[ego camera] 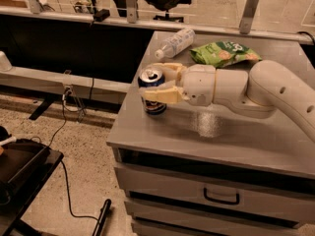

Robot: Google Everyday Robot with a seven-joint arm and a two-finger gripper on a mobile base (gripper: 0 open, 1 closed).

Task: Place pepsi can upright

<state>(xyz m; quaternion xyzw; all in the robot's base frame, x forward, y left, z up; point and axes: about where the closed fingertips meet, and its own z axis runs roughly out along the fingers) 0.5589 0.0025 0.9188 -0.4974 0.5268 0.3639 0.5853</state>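
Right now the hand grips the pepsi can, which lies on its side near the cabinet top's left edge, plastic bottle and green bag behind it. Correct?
Not quite: the camera view shows the pepsi can standing upright, silver top up. And the hand is opening around it near the left edge of the cabinet top, plastic bottle and green bag behind.

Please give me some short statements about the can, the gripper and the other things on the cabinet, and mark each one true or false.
1. The pepsi can stands upright on the cabinet top. True.
2. The gripper hangs above the green snack bag. False: it is at the can, one finger on each side.
3. The clear plastic bottle stands upright. False: it lies on its side.
4. The snack bag lies beside the bottle, at the back of the cabinet top. True.
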